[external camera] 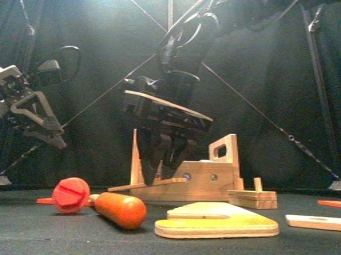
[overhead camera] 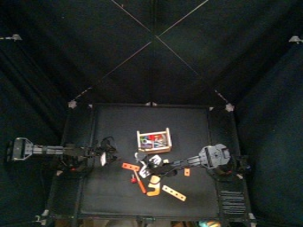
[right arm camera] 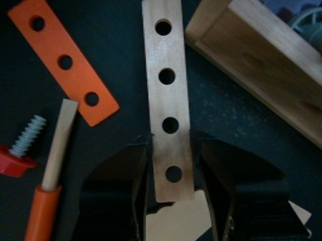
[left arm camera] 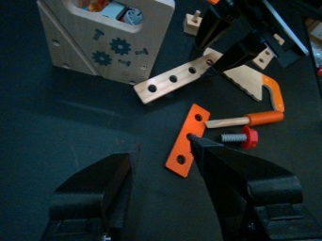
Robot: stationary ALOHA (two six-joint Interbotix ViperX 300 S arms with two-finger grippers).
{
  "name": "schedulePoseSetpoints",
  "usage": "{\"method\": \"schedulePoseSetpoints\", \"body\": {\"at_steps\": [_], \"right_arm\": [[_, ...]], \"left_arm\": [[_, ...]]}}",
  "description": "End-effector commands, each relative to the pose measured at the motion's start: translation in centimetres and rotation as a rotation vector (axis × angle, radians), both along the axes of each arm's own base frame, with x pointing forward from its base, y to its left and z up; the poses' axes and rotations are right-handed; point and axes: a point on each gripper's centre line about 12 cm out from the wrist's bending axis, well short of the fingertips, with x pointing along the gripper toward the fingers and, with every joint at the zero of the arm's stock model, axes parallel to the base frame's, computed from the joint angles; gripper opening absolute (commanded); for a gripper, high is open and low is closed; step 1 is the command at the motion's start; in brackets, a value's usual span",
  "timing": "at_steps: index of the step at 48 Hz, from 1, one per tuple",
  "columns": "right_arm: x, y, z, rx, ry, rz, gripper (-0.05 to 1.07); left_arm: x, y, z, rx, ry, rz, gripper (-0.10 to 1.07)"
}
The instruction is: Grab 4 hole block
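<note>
The four-hole block (right arm camera: 167, 94) is a pale wooden strip tilted just above the black table beside the toolbox. It also shows in the left wrist view (left arm camera: 170, 80). My right gripper (right arm camera: 174, 149) is down at the table with its jaws pressed against both long edges of the strip's near end, shut on it. It shows in the top view (overhead camera: 148, 166) and the front view (external camera: 167, 149). My left gripper (left arm camera: 176, 188) is open and empty, hanging above the table left of the parts (overhead camera: 109, 160).
A wooden toolbox (overhead camera: 154, 139) stands behind the strip. An orange three-hole strip (right arm camera: 63, 61), a red screw (right arm camera: 18, 151) and an orange-handled screwdriver (right arm camera: 44, 202) lie close beside it. More wooden pieces (external camera: 213, 221) lie near the front edge.
</note>
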Motion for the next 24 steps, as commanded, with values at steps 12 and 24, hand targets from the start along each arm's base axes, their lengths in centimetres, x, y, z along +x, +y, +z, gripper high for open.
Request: {"method": "schedulePoseSetpoints", "body": {"at_steps": [12,24], "right_arm": [[1.11,0.2,2.57,0.003,-0.081,0.014,0.43],[1.16,0.35,2.82,0.004,-0.088,0.017,0.43]], "left_arm": [[0.28,0.07,0.36,0.001,-0.012,0.001,0.85],[0.32,0.08,0.41,0.002,-0.014,0.001,0.85]]}}
